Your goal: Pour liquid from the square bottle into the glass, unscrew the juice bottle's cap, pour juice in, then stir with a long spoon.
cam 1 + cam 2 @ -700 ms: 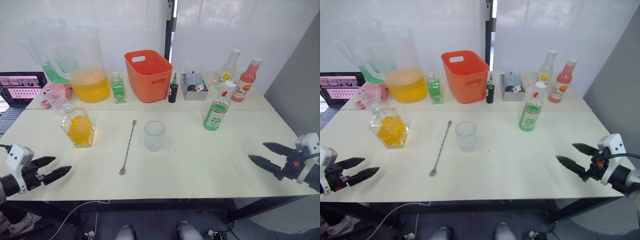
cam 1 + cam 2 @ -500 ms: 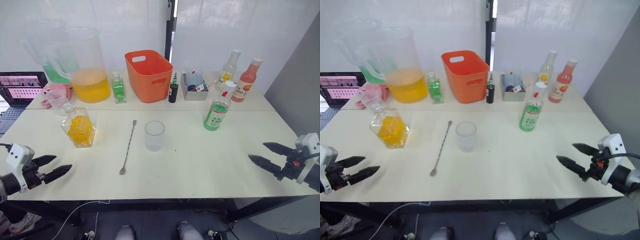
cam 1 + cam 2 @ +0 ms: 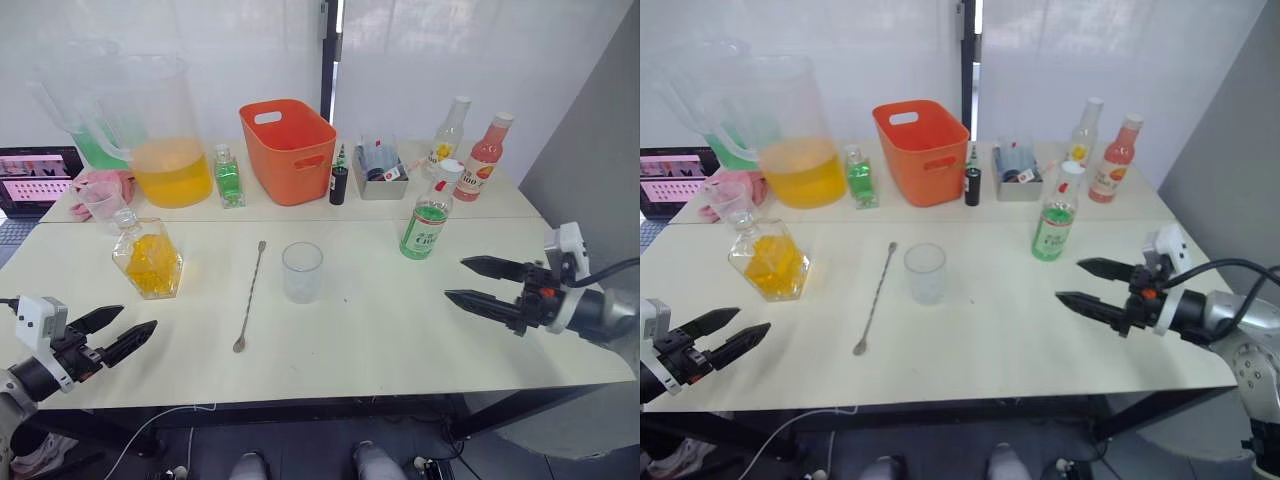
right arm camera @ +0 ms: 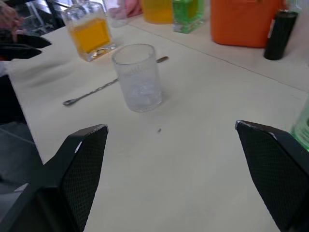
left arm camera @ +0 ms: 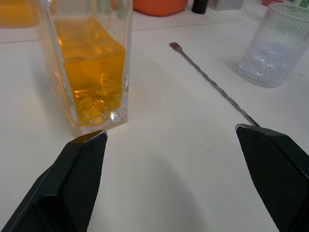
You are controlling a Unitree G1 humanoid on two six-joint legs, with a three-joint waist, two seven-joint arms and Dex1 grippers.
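Progress nil: glass [image 3: 302, 271] at table centre stands empty, square bottle [image 3: 146, 259] at its 9 o'clock stoppered and partly filled with orange liquid, juice bottle [image 3: 427, 215] at 2 o'clock capped, long spoon [image 3: 249, 295] flat between bottle and glass. Left gripper [image 3: 115, 334] and right gripper [image 3: 472, 283] both spread wide, holding and touching nothing.

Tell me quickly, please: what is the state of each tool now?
Left tool: open, holding nothing.
Right tool: open, holding nothing.
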